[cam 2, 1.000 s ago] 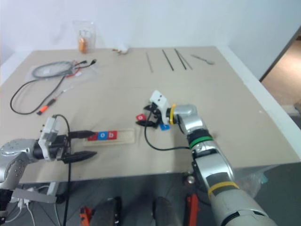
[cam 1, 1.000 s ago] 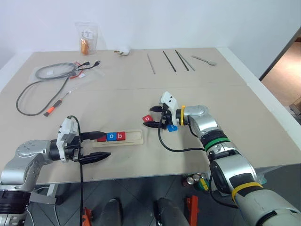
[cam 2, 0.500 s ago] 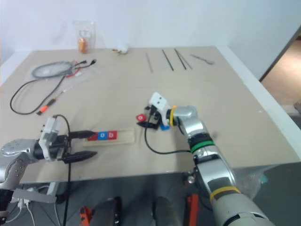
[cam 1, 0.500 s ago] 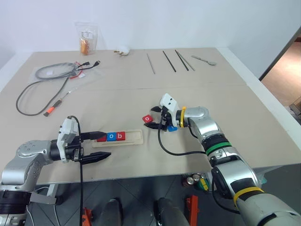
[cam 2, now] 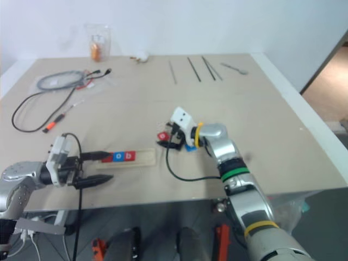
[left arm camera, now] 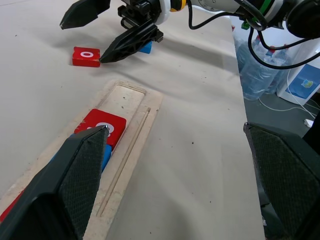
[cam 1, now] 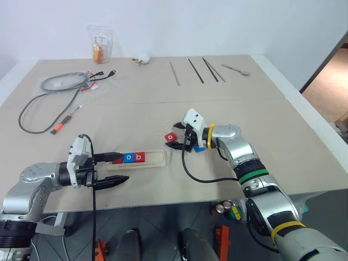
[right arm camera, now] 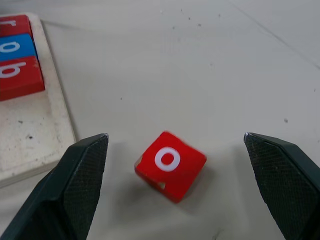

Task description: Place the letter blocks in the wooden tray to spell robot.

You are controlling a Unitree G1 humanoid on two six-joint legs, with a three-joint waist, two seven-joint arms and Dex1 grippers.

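Your table is lying broad and beige under both arms. Your wooden tray is sitting just ahead of the left gripper, whose jaws are standing wide apart and gripping nothing; the upper finger is reaching over the tray's near end while the lower one is hanging off to the tray's side. Inside the tray you are seeing three letter blocks touching in a row: a red r nearest the left jaws, a blue o next, then a red b, leaving the tray's far end bare. Your right gripper is pointing toward the tray with its jaws spread fully open, also holding nothing. The loose red o block is lying flat on the table between those right jaws, touching neither finger, turned at an angle to the tray and well short of the tray's bare end. A blue block is lying tucked beneath the right gripper, behind the jaws; its letter is hidden, so you cannot tell which it is.
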